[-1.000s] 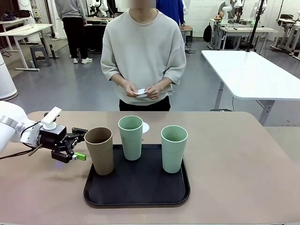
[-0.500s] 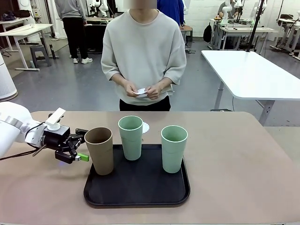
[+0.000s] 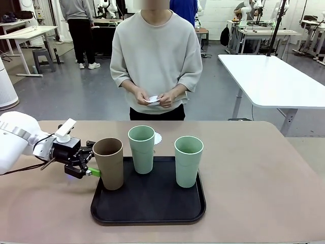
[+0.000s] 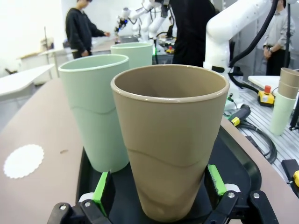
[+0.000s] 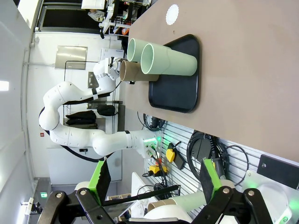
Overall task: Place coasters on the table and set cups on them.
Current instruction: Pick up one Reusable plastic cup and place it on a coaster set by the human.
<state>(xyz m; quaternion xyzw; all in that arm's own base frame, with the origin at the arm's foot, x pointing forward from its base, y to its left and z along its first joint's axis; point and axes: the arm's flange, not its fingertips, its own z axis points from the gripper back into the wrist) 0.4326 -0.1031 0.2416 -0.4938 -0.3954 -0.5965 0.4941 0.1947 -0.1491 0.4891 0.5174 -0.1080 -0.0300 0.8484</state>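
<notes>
The brown cup [image 3: 107, 162] [image 4: 170, 140] stands at the left end of the black tray [image 3: 147, 206] [image 4: 238, 161]. My left gripper [image 3: 93, 158] [image 4: 159, 186] is open, one green pad on each side of this cup's lower part. Two mint green cups [image 3: 141, 149] [image 3: 188, 161] [image 4: 96, 116] stand upright on the tray. One white coaster [image 3: 157, 138] [image 4: 23, 160] [image 5: 172, 14] lies on the beige table [image 3: 254, 173] behind the tray. The person's hands hold more coasters [image 3: 152, 99]. My right gripper [image 5: 154, 179] hangs open, off to the side of the table.
The person stands at the table's far edge. A white-topped table [image 3: 269, 76] sits at the back right. Bare tabletop lies to the left and right of the tray. Cables and other gear [image 5: 205, 149] lie beyond the table's edge in the right wrist view.
My left gripper has slid right along the table until its open fingers flank the brown cup. The cups, the coaster and the person's hands have stayed put.
</notes>
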